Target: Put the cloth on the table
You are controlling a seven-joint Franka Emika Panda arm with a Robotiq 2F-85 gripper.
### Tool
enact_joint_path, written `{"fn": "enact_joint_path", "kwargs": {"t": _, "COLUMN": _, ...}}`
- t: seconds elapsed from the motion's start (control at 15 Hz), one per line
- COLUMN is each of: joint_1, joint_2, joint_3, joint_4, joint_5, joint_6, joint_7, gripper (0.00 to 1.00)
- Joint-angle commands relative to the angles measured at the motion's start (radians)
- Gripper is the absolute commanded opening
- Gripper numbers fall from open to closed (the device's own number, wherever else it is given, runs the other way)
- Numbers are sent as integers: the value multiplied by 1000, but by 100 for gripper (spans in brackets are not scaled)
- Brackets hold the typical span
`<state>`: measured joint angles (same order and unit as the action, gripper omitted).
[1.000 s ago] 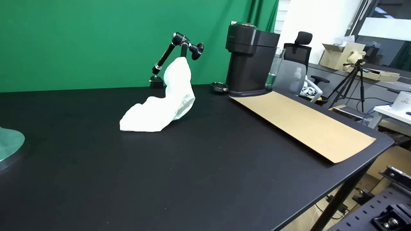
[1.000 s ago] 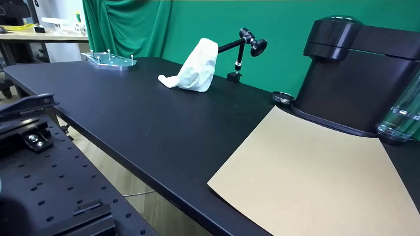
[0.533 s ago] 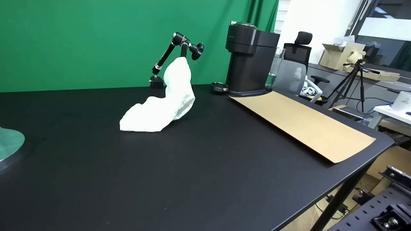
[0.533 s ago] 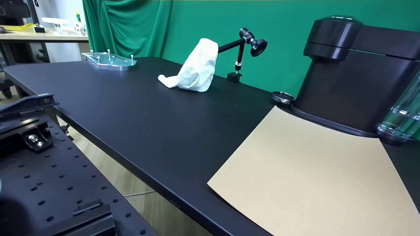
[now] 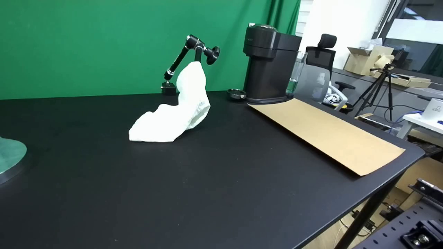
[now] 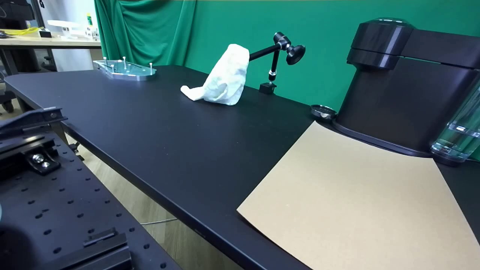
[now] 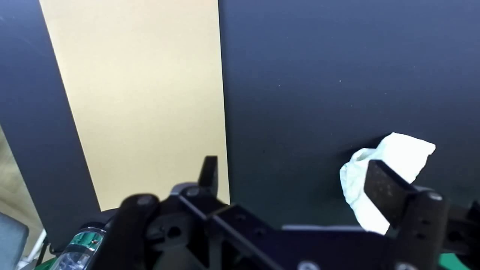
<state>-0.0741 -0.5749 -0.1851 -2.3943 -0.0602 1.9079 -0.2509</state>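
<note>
The white cloth (image 5: 188,97) is draped over the end of a black jointed arm (image 6: 264,52) at the back of the black table (image 5: 207,190). In an exterior view the cloth (image 6: 225,78) hangs down from that end, with a thin tail toward the tabletop; whether its lower edge touches the table is hard to tell. In the wrist view my gripper (image 7: 292,159) is open and empty, its fingers wide apart. The cloth (image 7: 403,157) lies beyond the right finger, which covers part of it. My gripper is out of view in both exterior views.
A brown sheet (image 6: 356,210) lies on the table beside a black coffee machine (image 6: 397,97) with a clear water tank (image 6: 457,131). A small dark round dish (image 6: 323,111) sits by the machine. A clear plate with pegs (image 6: 127,73) stands at the far end. A perforated board (image 6: 75,202) borders the table.
</note>
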Motion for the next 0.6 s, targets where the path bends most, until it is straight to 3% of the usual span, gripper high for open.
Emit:
{"fn": "enact_joint_path", "kwargs": {"t": 0.0, "joint_1": -5, "joint_2": 1, "joint_3": 4, "joint_4": 3, "joint_5": 3, "joint_6": -3, "joint_7": -2, "gripper": 100}}
{"fn": "enact_joint_path", "kwargs": {"t": 0.2, "joint_1": -1, "joint_2": 67, "joint_3": 10, "joint_4": 9, "joint_5": 24, "joint_6": 26, "joint_7": 35, "gripper": 100}}
{"fn": "enact_joint_path", "kwargs": {"t": 0.53, "joint_1": 39, "joint_2": 248, "joint_3": 78, "joint_4": 43, "joint_5": 99, "joint_6": 137, "joint_7": 108, "gripper": 100}}
